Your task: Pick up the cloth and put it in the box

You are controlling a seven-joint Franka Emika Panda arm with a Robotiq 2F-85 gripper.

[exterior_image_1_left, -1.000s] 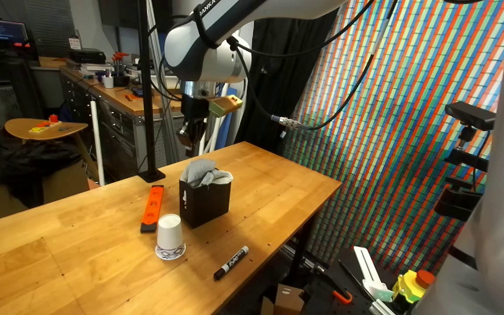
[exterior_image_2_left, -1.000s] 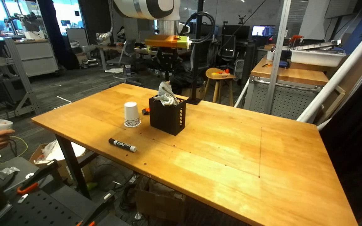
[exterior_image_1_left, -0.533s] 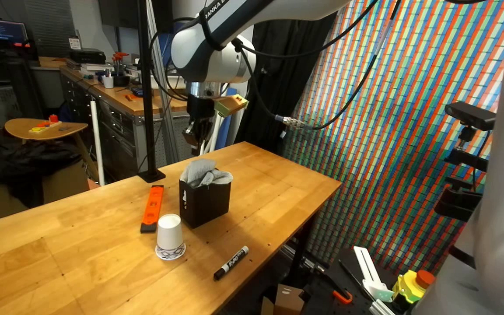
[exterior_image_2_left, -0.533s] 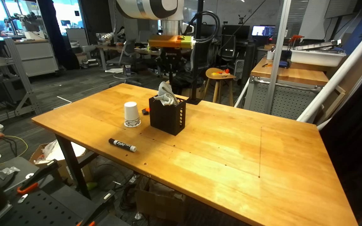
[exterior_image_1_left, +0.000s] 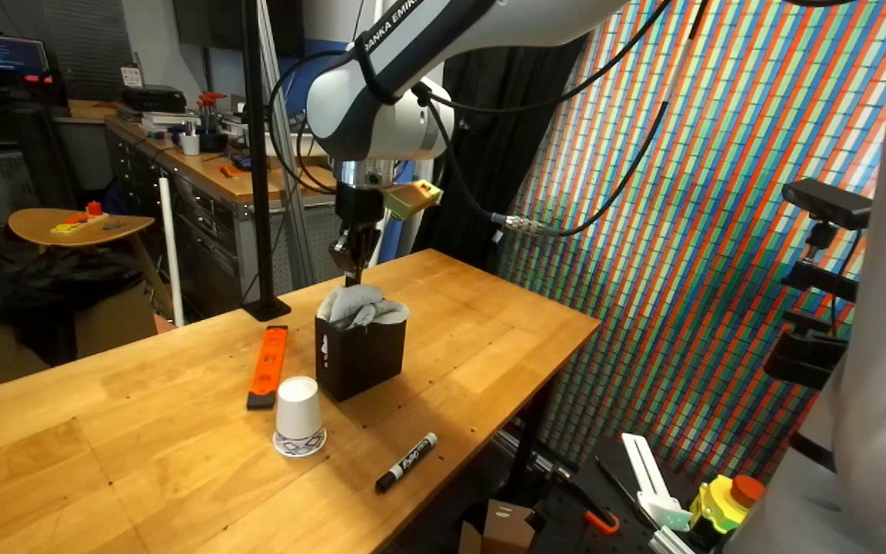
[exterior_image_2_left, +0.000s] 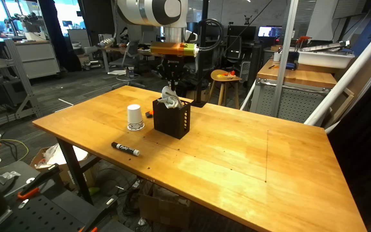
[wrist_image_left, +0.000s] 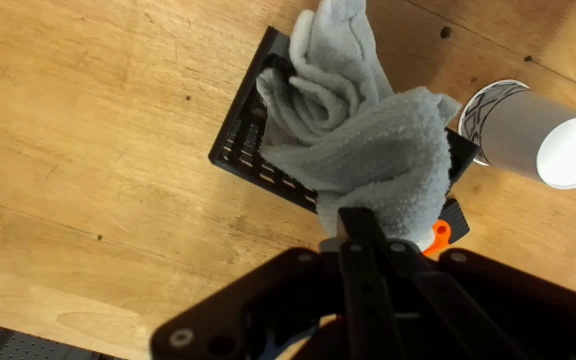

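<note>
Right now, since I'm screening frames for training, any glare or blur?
Wrist view: the pincer is dark and soft, the cloth sharper, the cup's base washed out; in an exterior view: windows overexposed, sheen on the table.

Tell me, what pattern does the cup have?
The cup has dark angular lines on white near its rim; they show best in the wrist view.

Arm (exterior_image_1_left: 520, 23) comes in from upper right in an exterior view, sloping down to the wrist joint (exterior_image_1_left: 412, 123). From there the silver flange (exterior_image_1_left: 366, 174) and black gripper (exterior_image_1_left: 352, 278) hang about vertical, pointing down in both exterior views. In the wrist view the fingers (wrist_image_left: 357, 270) lie side by side and meet at the tips; outer linkages (wrist_image_left: 253, 287) splay to either side of them. Can't tell if the tips touch anything below.
</note>
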